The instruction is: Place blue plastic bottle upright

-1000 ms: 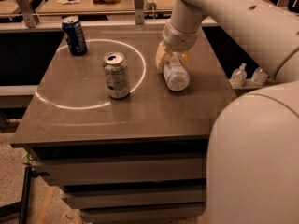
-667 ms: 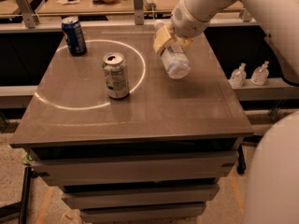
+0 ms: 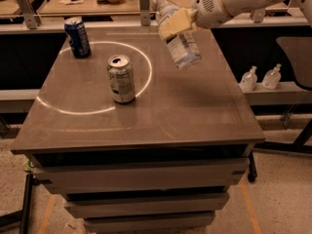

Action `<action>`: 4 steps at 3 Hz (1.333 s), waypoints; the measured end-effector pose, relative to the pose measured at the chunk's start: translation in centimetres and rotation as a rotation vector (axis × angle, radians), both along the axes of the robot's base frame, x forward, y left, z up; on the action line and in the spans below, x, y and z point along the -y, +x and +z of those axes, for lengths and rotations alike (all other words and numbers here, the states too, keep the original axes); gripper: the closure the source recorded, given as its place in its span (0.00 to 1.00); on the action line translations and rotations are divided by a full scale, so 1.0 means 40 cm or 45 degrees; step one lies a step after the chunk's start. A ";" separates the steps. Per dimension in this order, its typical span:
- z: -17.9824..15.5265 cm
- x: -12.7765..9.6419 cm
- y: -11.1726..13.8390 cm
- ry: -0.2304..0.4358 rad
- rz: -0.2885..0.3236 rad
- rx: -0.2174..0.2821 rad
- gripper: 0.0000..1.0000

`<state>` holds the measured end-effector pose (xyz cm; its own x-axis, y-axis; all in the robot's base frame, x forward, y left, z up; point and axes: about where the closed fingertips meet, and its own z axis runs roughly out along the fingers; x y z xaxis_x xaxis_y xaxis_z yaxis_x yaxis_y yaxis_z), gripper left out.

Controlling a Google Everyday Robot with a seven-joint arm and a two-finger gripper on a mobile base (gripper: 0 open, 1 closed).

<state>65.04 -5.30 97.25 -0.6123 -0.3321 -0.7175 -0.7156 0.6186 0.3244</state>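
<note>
The blue plastic bottle is a clear ribbed bottle with a white cap and pale label. It hangs tilted in the air above the far right part of the brown table, cap end up and to the left, base down and to the right. My gripper is shut on the bottle's upper half, its tan fingers wrapped over it. The white arm reaches in from the upper right.
A silver can stands open-topped near the table's middle-left. A dark blue soda can stands at the far left corner. Two small pump bottles sit on a low shelf to the right. A cluttered counter lies behind.
The bottle lay on the table under the gripper earlier. The gripper has lifted it clear of the table and turned it more upright.
</note>
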 end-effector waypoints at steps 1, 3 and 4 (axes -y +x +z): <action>0.002 -0.005 -0.006 -0.029 0.072 0.077 1.00; -0.004 -0.007 -0.009 0.021 0.031 0.065 1.00; -0.008 -0.009 -0.011 0.062 -0.001 0.056 1.00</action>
<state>64.61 -4.94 96.93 -0.5801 -0.2955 -0.7590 -0.7293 0.6035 0.3224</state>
